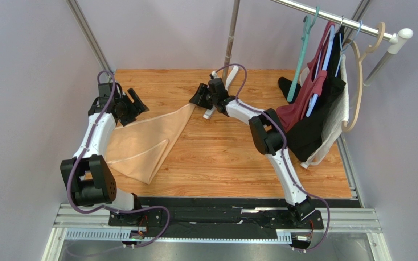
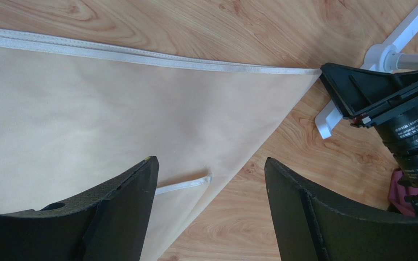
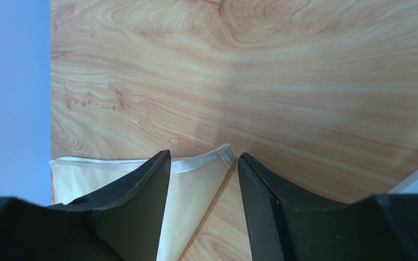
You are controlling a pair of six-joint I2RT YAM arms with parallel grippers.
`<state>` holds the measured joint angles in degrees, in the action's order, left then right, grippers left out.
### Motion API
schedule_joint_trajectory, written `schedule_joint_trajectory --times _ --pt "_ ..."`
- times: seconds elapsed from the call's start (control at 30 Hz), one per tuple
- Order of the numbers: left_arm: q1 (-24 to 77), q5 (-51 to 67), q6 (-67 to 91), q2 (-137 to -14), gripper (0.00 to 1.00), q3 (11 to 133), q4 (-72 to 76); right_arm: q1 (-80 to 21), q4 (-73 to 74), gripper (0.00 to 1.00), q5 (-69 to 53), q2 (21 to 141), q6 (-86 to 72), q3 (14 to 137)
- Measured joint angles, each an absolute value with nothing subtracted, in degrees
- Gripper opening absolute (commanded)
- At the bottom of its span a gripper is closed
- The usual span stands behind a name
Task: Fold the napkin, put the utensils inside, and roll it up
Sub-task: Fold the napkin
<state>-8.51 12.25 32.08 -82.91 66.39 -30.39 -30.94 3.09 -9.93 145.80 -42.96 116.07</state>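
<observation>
The peach-tan napkin (image 1: 140,142) lies folded into a rough triangle on the left of the wooden table (image 1: 233,157), white hem along its far edge. My left gripper (image 1: 135,104) is open and empty above the napkin's far edge; in the left wrist view (image 2: 210,166) an inner hemmed corner (image 2: 203,180) shows between the fingers. My right gripper (image 1: 198,98) is open at the napkin's far right corner. In the right wrist view (image 3: 204,157) that corner (image 3: 223,154) lies between the spread fingers, not pinched. No spoon shows in any view.
A metal pole (image 1: 230,38) stands at the table's back with its long white foot (image 1: 210,113) under my right gripper, also seen in the left wrist view (image 2: 383,51). Dark red, black and white garments (image 1: 317,109) hang at the right. A purple wall (image 3: 12,98) borders the table.
</observation>
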Motion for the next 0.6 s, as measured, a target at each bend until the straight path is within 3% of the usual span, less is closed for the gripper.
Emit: schedule_joint_trajectory --times 0.23,0.6 --pt "-8.5 13.2 32.2 -82.9 0.81 66.4 -30.2 -31.0 -2.4 0.54 -12.1 143.4 -45.3 110.5" --pt "-8.5 13.8 32.2 -82.9 0.81 66.4 -30.2 -31.0 1.8 0.41 -11.5 143.5 -45.8 111.6"
